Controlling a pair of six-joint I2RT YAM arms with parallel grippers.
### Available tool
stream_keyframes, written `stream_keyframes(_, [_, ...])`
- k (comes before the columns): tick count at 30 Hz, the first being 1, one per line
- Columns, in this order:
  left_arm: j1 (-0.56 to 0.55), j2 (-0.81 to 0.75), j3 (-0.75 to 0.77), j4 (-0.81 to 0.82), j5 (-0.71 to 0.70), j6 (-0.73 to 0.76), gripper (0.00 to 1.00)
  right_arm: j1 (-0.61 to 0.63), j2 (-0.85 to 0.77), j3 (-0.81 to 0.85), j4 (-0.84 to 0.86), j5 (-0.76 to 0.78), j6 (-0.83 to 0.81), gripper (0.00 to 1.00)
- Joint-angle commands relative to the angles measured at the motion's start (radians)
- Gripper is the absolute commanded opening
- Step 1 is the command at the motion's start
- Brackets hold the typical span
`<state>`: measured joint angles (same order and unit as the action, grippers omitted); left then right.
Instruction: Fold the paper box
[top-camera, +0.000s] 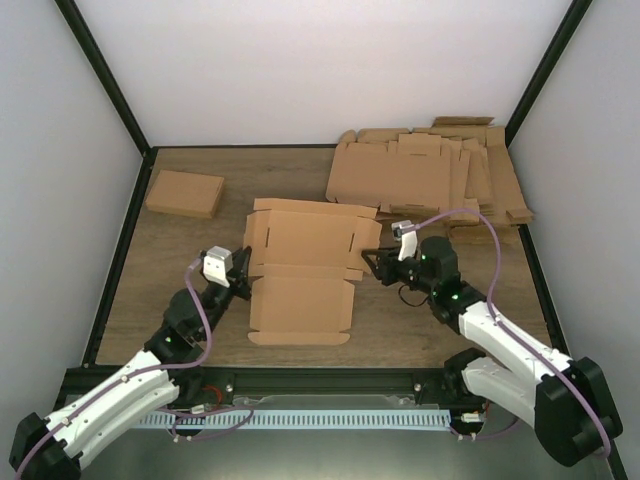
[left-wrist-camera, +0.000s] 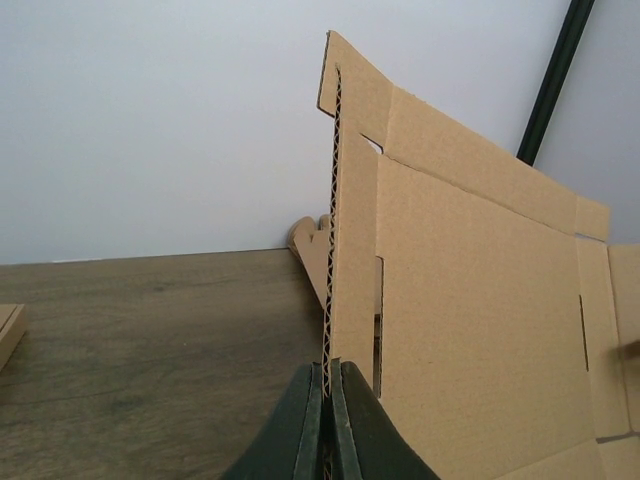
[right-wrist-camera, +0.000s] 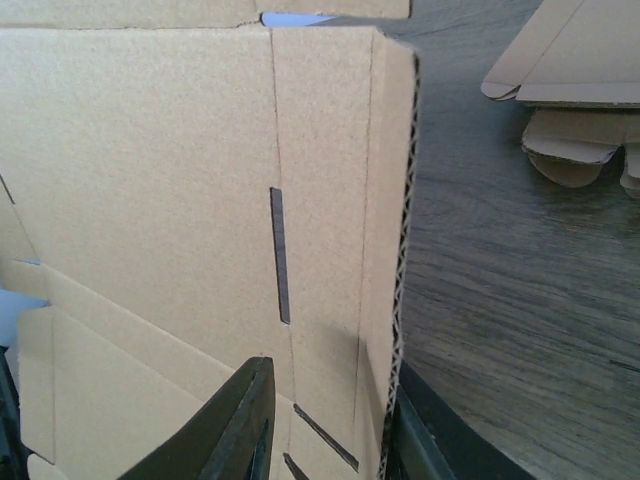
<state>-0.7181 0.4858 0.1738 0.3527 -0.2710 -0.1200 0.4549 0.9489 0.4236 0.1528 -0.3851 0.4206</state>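
The box (top-camera: 300, 285) lies opened out at the middle of the table (top-camera: 150, 270), between the two grippers. Its long axis runs away from the arm bases toward the back wall, so its two side flaps face one arm each and neither arm is the nearer. At far left, well apart from it, sits a small closed carton (top-camera: 185, 193); what it holds cannot be seen. Next comes the left gripper (top-camera: 240, 277), at the box's left edge. The wrist view shows its jaws pressed together on the left flap (left-wrist-camera: 350, 250), which stands upright out of the fingers (left-wrist-camera: 300, 430) with its corrugated edge toward the camera. The box's main panels carry nothing. On the right edge the right gripper (top-camera: 368, 262) straddles the right flap (right-wrist-camera: 320, 150), which rises between its jaws. They stand partly apart, and one finger (right-wrist-camera: 240, 430) shows a gap to the card, so it seems to have no firm hold yet. Furthest right, a pile of flat sheets (top-camera: 430, 175) fills the far corner just beyond the box; whether they touch I cannot tell. By my reading, the next move turns on the right flap sitting squarely inside the right jaws. Closing them would then give a grip to match the left, and both sides could be raised as walls.
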Motion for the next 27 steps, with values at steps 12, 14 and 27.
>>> stream_keyframes(12, [0.0,-0.047,0.003,-0.056,-0.032,-0.029,0.11,0.005,0.065,0.005,0.13,0.034,-0.073,0.01])
stream_keyframes(14, [0.0,-0.051,0.018,-0.091,-0.054,-0.061,0.43,0.005,0.071,0.004,0.143,0.033,-0.08,0.01])
stream_keyframes(27, [0.006,0.198,0.66,-0.767,0.079,0.114,1.0,0.006,0.179,0.068,0.121,-0.102,-0.274,0.08])
